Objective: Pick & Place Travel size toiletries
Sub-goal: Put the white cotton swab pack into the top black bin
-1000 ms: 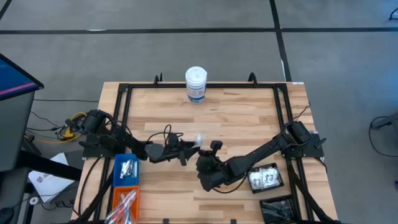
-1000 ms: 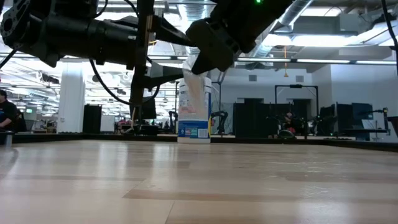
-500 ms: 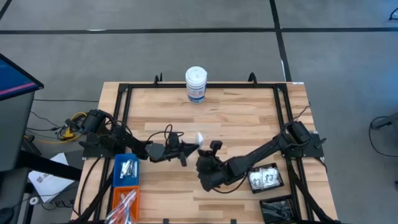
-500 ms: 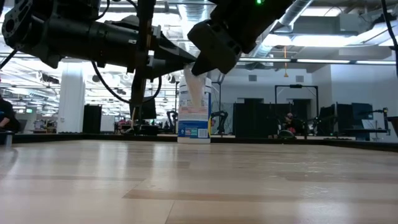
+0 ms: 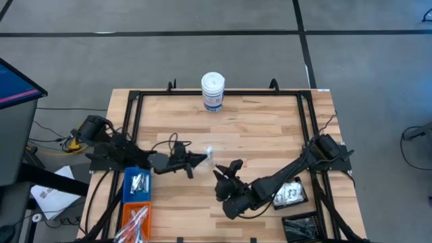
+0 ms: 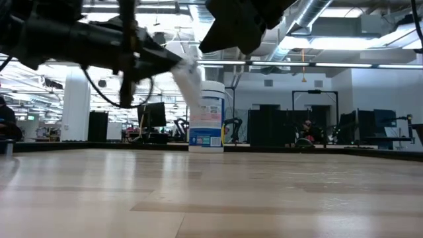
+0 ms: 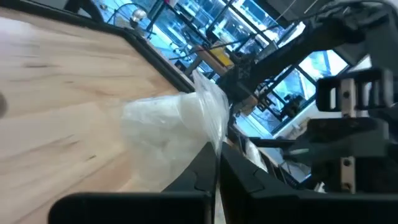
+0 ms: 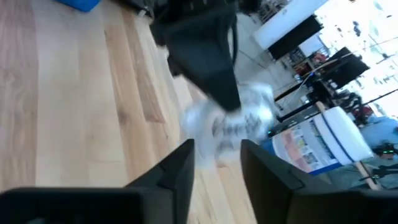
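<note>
My left gripper [image 5: 200, 158] clamps clear packet [image 5: 208, 154]; right gripper [image 5: 231, 169] just behind, parted, empty; carry level to blue bin [image 5: 138, 185].

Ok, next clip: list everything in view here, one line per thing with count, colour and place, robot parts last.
Clear crinkly packet with white contents: one, held above the table's middle.
Tall white canister with a blue label: one, upright at the far edge.
Light wooden table with a black frame: one.
Blue bin: one, near-left corner, pale small items inside.
Orange bin: one, in front of the blue bin, pale sticks inside.
Black tray: one, near-right, holding clear packets.
Second black tray: one, at the near-right corner.
Left gripper: dark, shut on the packet.
Right gripper: dark, fingers parted just beside the packet, not touching it.
</note>
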You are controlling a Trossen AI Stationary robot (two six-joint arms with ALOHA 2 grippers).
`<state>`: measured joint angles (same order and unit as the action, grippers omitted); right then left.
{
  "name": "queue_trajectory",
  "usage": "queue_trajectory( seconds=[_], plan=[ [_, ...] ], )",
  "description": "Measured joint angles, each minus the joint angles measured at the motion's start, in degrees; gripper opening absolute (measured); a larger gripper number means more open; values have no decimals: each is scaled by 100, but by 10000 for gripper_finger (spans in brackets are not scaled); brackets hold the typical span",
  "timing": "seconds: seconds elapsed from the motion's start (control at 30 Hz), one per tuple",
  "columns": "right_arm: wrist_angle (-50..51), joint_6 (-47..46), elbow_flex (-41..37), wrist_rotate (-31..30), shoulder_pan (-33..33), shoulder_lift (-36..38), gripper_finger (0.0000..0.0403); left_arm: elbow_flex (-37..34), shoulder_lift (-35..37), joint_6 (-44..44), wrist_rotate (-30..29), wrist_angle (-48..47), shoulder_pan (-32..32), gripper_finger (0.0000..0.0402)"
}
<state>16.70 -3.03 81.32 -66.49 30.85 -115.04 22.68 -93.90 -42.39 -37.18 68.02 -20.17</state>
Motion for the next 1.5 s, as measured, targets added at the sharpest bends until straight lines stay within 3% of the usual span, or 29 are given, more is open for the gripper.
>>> queue_trajectory(
  seconds=[0.23,0.4,0.63,0.93,1.1,1.5],
  plan=[
    [-51,3,0,-132,-7,0,180,-646,1084,307,-150,328,-262,0],
    [-154,87,0,-133,-17,0,197,-774,1275,688,-20,1115,-358,0],
    [-1188,1166,0,-562,107,0,181,-661,992,858,101,2188,-356,0],
    [-2979,2787,0,-707,96,2,166,122,985,1390,541,2207,-213,0],
    [-3669,3528,0,-1006,92,4,171,94,985,1387,574,2152,-213,0],
    [-4607,4349,0,-826,-203,7,165,71,985,1368,576,2140,-231,0]
  ],
)
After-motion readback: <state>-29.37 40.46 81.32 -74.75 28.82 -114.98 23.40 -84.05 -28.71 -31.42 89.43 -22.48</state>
